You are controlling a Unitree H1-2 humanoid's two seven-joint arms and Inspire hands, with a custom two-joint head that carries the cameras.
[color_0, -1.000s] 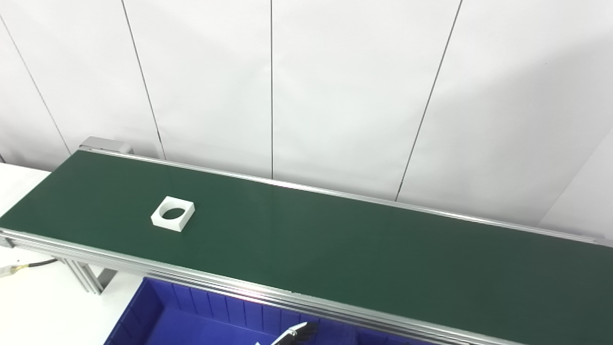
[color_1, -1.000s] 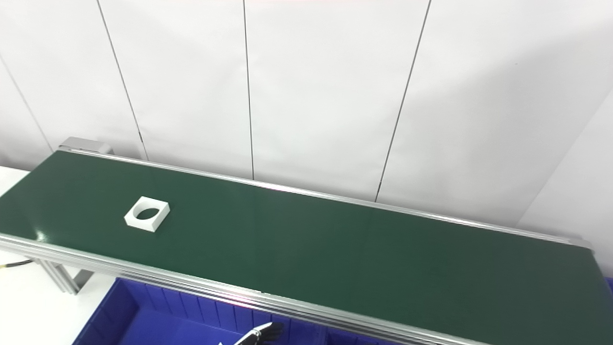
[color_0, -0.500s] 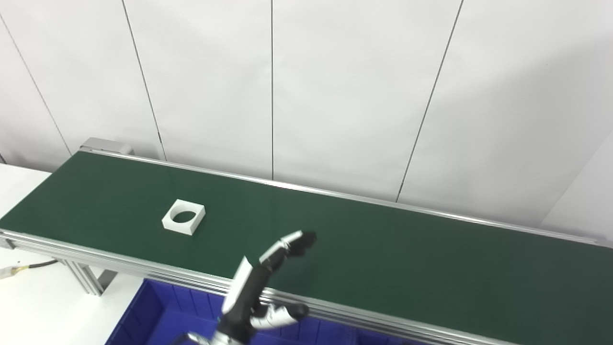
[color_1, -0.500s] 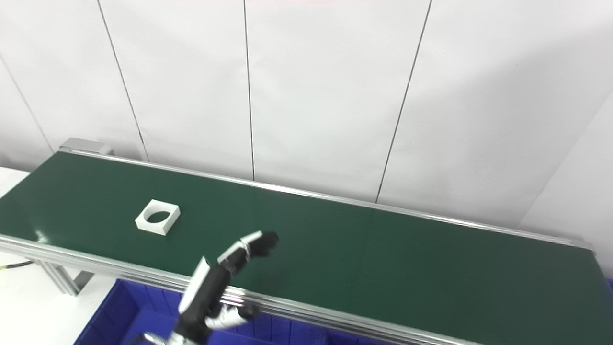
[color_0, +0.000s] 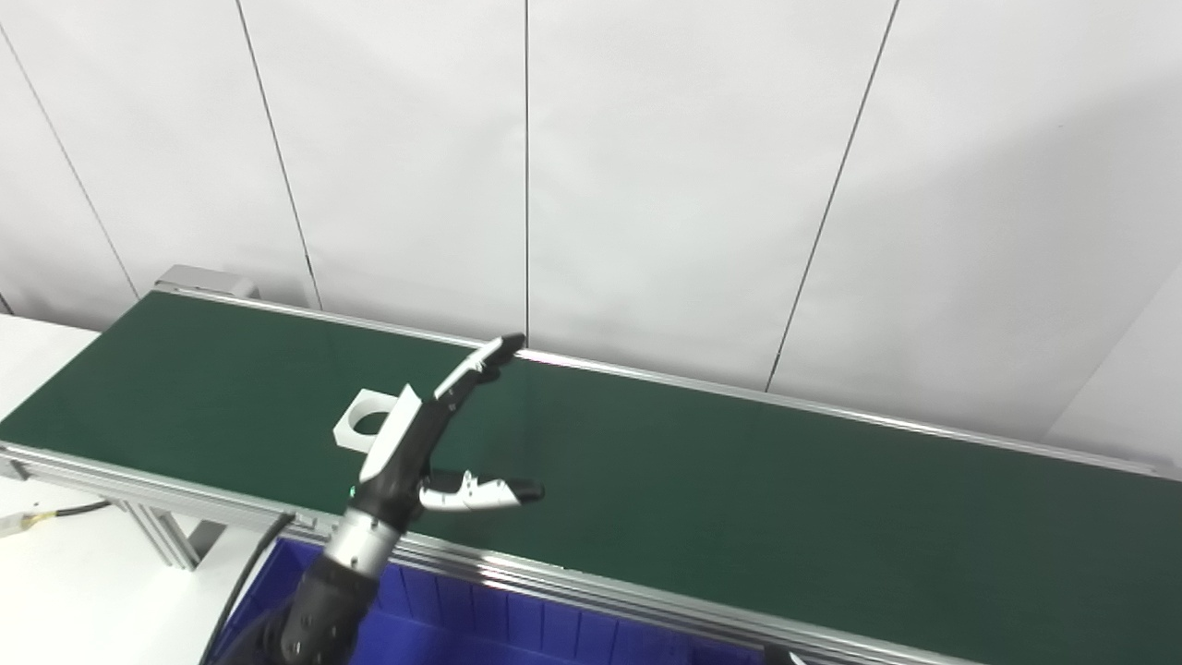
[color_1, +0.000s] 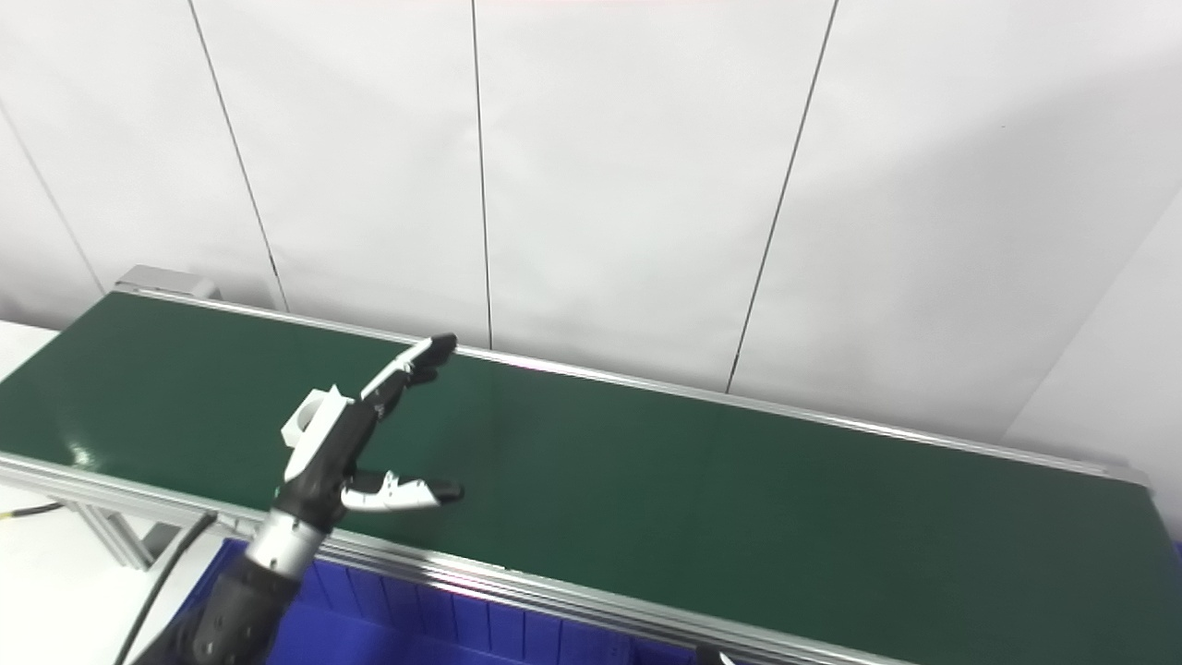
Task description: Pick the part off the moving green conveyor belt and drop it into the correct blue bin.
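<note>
The left hand (color_0: 416, 443) is held wide open and empty above the green belt (color_0: 739, 480), partly hiding the white part (color_0: 362, 421) (near the belt's left end).

Left arm: entered from the bottom edge at the left, dark forearm rising up and to the right, with a silver wrist cuff below the hand.
Left hand (color_0: 406, 453): raised, open, holding nothing.
Left fingers (color_0: 471, 368): extended nearly straight, held close together, pointing up and to the right.
Left thumb (color_0: 480, 492): spread wide from the fingers, pointing to the right, roughly level.
Left palm: white back plate faced the cameras' left; black inner side faced right.
Right hand: only a small dark-and-white tip showed at the bottom edge; pose could not be determined.
</note>
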